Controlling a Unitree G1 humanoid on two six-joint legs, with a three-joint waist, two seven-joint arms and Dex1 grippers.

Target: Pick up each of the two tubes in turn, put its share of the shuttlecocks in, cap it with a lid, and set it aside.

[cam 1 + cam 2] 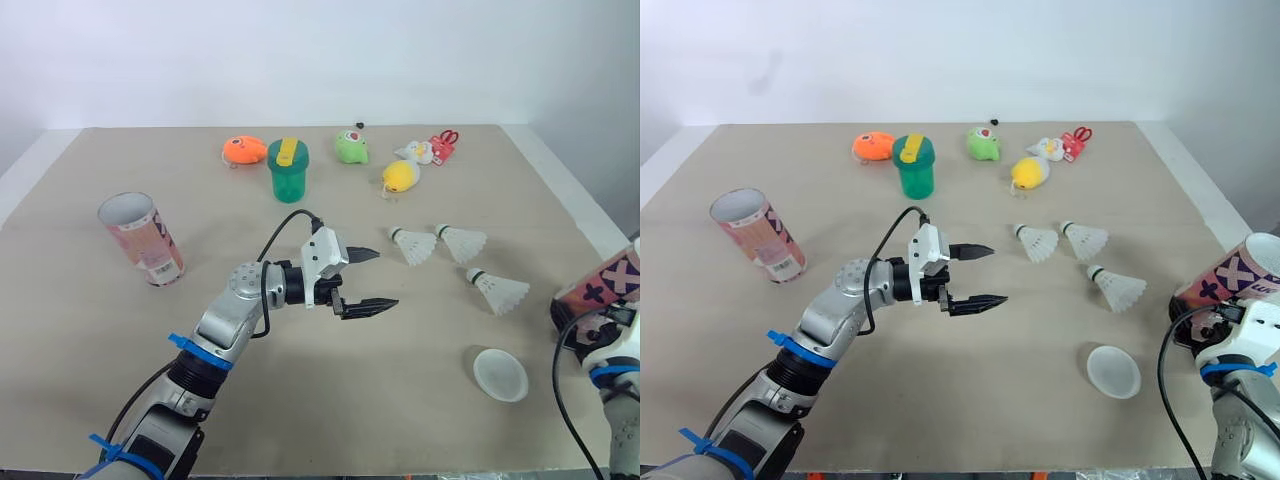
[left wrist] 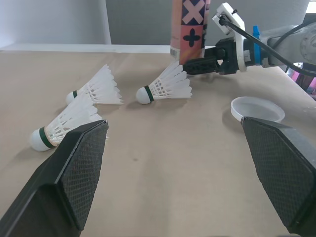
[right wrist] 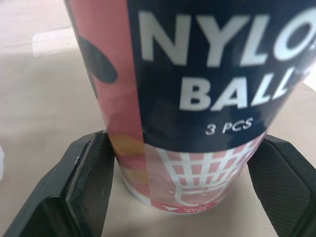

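Black fingers [image 1: 366, 306] of the left gripper [image 1: 386, 278] stand apart, arm stretched forward over the surface [image 1: 300, 390] toward three shuttlecocks [image 1: 412, 245]. The right gripper [image 3: 185, 182] clamps one tube [image 1: 612, 280] at the right edge; the other tube [image 1: 142, 238] sits far left.

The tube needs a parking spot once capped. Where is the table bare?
Bare: the near strip left of the lid, and the stretch between the standing tube and the left gripper. Crowded: the far edge with cup and toys, and the shuttlecocks at right.
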